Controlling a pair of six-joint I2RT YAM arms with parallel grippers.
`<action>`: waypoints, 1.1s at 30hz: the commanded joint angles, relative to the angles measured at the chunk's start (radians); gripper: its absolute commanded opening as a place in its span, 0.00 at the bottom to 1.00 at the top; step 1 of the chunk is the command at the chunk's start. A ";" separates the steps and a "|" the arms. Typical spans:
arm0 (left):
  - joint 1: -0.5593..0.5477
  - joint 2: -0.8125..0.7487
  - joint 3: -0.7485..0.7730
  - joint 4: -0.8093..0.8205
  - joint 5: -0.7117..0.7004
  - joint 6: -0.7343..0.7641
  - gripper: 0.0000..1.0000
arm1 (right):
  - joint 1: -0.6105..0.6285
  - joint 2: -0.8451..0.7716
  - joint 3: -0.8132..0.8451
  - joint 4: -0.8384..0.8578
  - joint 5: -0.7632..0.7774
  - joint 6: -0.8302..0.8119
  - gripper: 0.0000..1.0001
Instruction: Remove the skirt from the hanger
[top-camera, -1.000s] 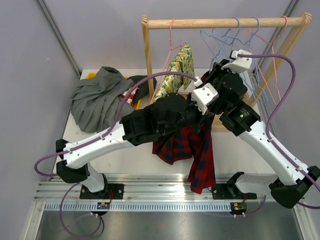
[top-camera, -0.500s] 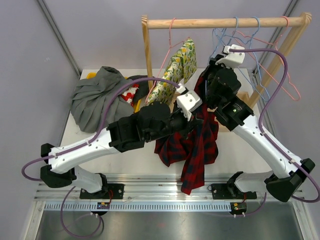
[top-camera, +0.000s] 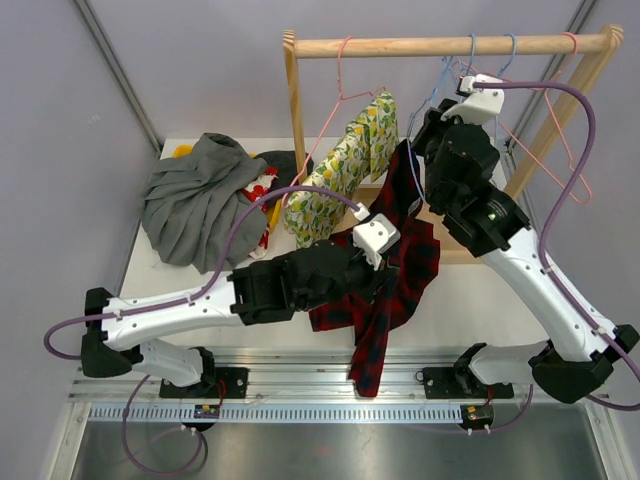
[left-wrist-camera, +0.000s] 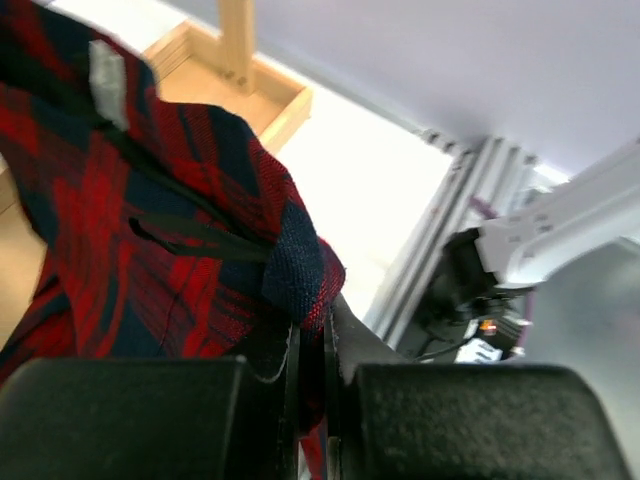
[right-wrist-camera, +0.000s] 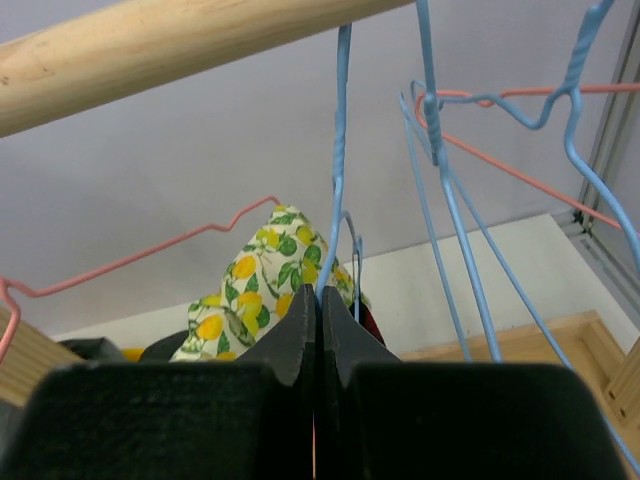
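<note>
The red and navy plaid skirt (top-camera: 395, 270) hangs from a blue wire hanger (top-camera: 412, 175) below the wooden rail (top-camera: 450, 45) and drapes down past the table's front edge. My left gripper (top-camera: 385, 262) is shut on the skirt's cloth; the left wrist view shows the plaid skirt (left-wrist-camera: 170, 230) pinched between the shut jaws of the left gripper (left-wrist-camera: 312, 345). My right gripper (top-camera: 425, 150) is shut on the blue hanger (right-wrist-camera: 338, 170); in the right wrist view the wire runs up from the tips of the right gripper (right-wrist-camera: 320, 305) to the rail (right-wrist-camera: 150, 45).
A lemon-print garment (top-camera: 340, 175) hangs on a pink hanger (top-camera: 340, 90) to the left of the skirt. Several empty blue and pink hangers (top-camera: 545, 130) hang at the right. A grey garment pile (top-camera: 200, 195) lies at the table's left. Wooden rack posts (top-camera: 295, 120) stand behind.
My left gripper has pulled the skirt down and toward the front left. My right gripper has stayed up near the rail with the hanger. The empty hangers have swung.
</note>
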 joint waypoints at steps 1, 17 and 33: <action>0.008 0.041 0.029 0.118 -0.126 0.009 0.00 | 0.003 -0.078 0.095 -0.204 -0.082 0.173 0.00; 0.419 0.450 0.512 -0.069 -0.059 0.083 0.00 | 0.003 -0.232 0.476 -0.999 -0.450 0.508 0.00; 0.472 0.543 0.509 -0.077 -0.221 0.112 0.00 | 0.003 -0.104 1.012 -1.401 -0.731 0.570 0.00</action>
